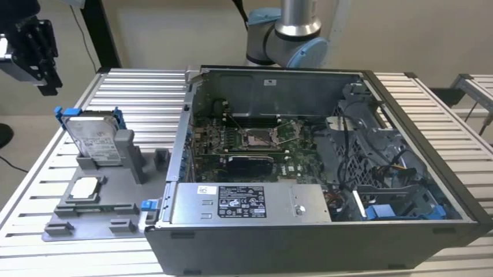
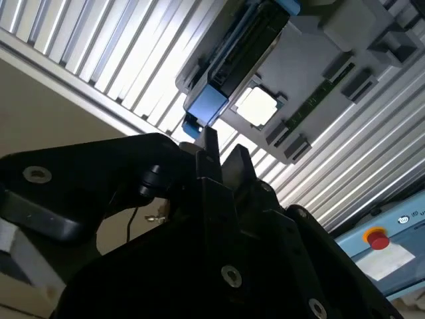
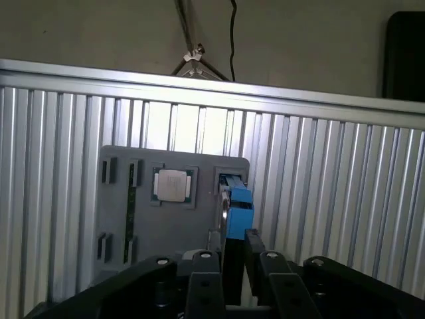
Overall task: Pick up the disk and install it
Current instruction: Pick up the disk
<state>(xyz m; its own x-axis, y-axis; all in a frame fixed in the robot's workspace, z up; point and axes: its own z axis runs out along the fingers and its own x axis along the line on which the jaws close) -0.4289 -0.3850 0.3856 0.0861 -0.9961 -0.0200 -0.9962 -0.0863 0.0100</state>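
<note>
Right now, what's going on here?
The arm's gripper hangs above the disk and clear of it, holding nothing. The disk stands upright in its grey holder on the table, at the exterior view's left of the open computer case. It has not been picked up or installed yet.

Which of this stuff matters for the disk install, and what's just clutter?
Job: disk standing in the grey fixture; gripper, apart from it; open computer case.
Lying about: square silver chip on the fixture; labelled grey box in the case.
</note>
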